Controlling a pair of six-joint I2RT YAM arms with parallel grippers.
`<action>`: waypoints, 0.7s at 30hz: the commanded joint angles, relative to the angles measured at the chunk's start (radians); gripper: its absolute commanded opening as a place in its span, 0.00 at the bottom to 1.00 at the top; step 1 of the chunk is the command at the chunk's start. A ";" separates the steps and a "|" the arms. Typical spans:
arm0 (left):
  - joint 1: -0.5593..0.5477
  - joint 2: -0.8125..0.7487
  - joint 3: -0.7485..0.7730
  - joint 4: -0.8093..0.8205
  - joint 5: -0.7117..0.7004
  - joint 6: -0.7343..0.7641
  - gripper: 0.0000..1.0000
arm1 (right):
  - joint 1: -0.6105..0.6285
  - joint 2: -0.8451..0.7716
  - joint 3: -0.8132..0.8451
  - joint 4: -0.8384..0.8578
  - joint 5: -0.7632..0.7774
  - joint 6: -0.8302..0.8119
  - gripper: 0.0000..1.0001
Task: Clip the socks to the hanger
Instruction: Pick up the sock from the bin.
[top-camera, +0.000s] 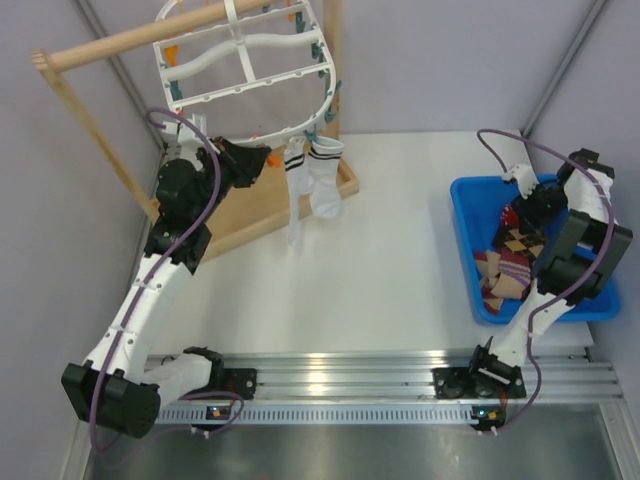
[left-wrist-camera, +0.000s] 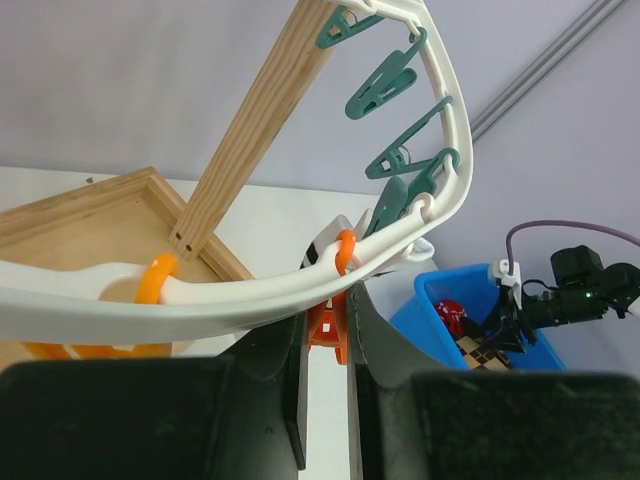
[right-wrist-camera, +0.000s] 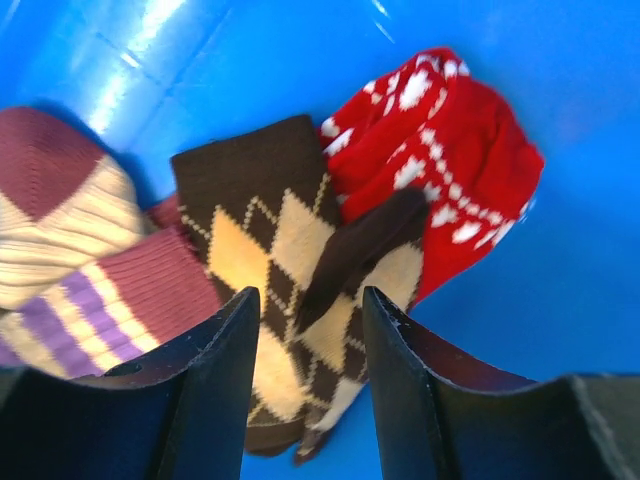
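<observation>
Blue bin (right-wrist-camera: 560, 330): argyle sock (right-wrist-camera: 270, 240) directly under parted right end effector (right-wrist-camera: 310, 300).

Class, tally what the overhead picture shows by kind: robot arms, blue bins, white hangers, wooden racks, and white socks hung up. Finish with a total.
Robot arms: 2
Blue bins: 1
White hangers: 1
Wooden racks: 1
White socks hung up: 2
Total: 7

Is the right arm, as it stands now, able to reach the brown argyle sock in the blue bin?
Probably yes. The right gripper hangs just above the argyle sock in the blue bin, its jaws apart on either side of the sock's raised dark fold. Nothing covers that fold.
</observation>
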 joint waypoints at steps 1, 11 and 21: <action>0.000 0.013 0.005 -0.016 0.033 0.012 0.00 | 0.024 0.015 0.059 -0.069 -0.029 -0.116 0.45; 0.000 0.021 0.011 -0.038 0.035 0.022 0.00 | 0.120 0.064 -0.063 0.083 0.074 -0.122 0.45; 0.002 0.016 -0.005 -0.041 0.027 0.020 0.00 | 0.125 0.067 -0.126 0.152 0.129 -0.166 0.27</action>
